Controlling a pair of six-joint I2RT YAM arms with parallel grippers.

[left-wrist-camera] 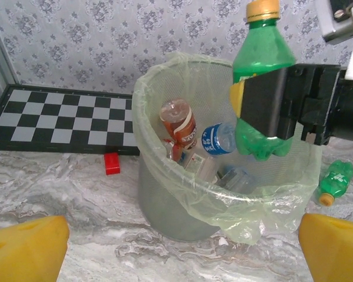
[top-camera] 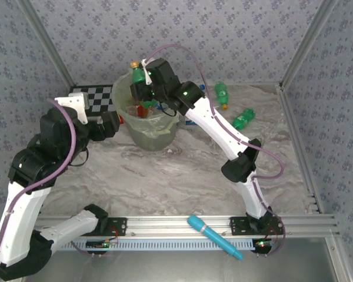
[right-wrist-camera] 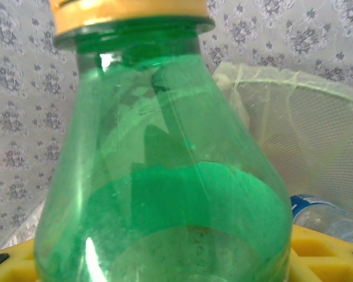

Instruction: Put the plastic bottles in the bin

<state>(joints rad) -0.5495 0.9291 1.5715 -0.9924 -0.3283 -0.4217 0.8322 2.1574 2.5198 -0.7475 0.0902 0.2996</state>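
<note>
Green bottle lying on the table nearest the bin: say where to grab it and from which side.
Probably take the green bottle across its belly from straight above, jaws spanning its width: it lies flat, orange cap toward the near edge.

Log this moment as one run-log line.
right claw: shut on green bottle, upright above bin | left claw: open, empty | table: two green bottles lying

Several bottles [left-wrist-camera: 216, 138] lie in the bin [top-camera: 153, 138], another bottle [left-wrist-camera: 263, 54] above its rim, a checkerboard [top-camera: 97, 97] behind-left, two bottles [top-camera: 223, 94] to its right.
</note>
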